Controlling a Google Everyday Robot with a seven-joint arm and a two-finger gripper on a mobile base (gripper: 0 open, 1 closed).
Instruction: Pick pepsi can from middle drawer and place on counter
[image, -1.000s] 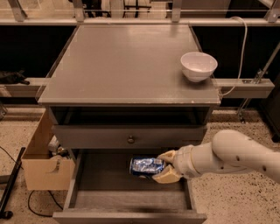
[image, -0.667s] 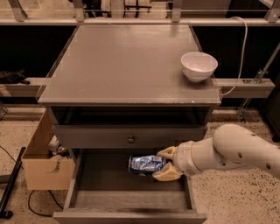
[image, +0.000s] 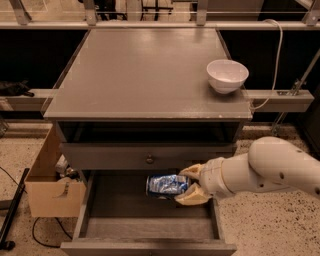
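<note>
The pepsi can (image: 165, 185), blue with white markings, lies on its side and is held just above the floor of the open middle drawer (image: 150, 225), near its back right. My gripper (image: 189, 184) reaches in from the right and is shut on the can's right end, with one pale finger above it and one below. The counter (image: 135, 70) is the flat grey cabinet top above the drawers.
A white bowl (image: 227, 75) stands on the counter's right side near the front edge. A closed drawer front with a small round knob (image: 149, 160) sits right above the open drawer. A cardboard box (image: 50, 180) stands on the floor at the left.
The gripper with the can has risen slightly inside the drawer. Nothing else has moved.
</note>
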